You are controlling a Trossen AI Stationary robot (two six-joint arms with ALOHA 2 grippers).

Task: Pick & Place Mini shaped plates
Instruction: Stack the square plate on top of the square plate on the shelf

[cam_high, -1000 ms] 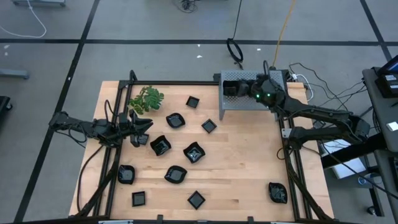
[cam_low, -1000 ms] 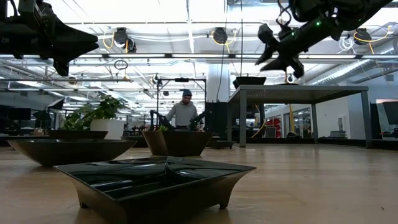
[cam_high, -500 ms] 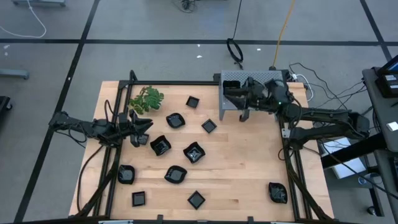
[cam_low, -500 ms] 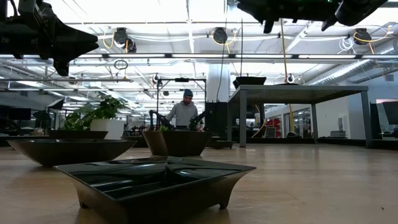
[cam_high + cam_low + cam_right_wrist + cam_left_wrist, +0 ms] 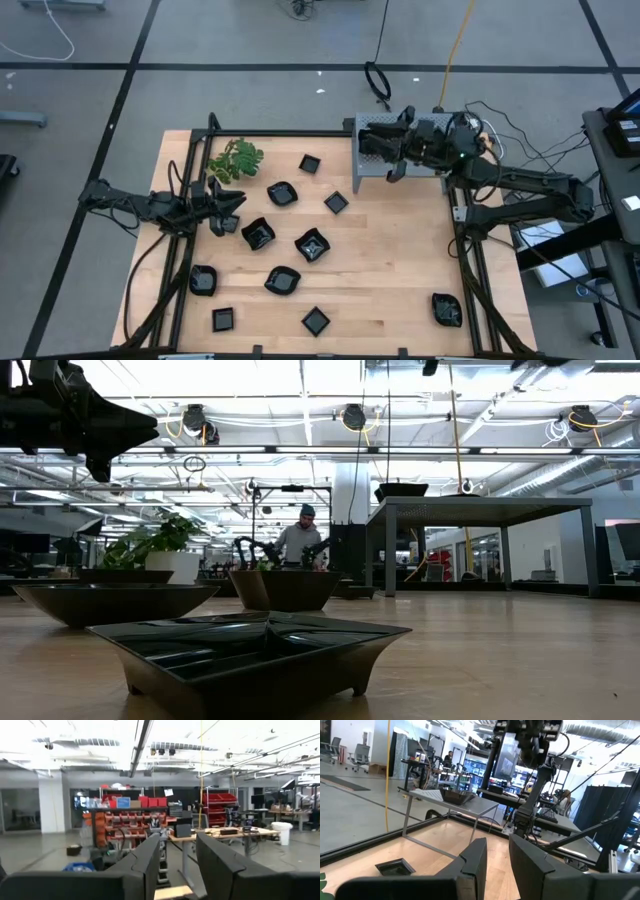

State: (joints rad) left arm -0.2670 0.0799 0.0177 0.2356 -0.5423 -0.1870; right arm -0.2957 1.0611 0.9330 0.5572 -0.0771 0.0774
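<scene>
Hovering over the grey box (image 5: 400, 150), the right hand (image 5: 397, 160) shows parted, empty fingers; the left hand (image 5: 232, 208) waits, narrowly parted, near black plates (image 5: 311, 244) scattered on the counter (image 5: 390, 270).

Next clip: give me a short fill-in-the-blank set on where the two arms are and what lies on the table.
1. The right gripper hangs over the grey metal ____ at the table's far edge.
2. The left gripper waits just below the green leafy ____.
3. The fingers of the right gripper hold ____.
4. One black plate lies alone near the table's front ____ corner.

Missing words: box; sprig; nothing; right
</scene>
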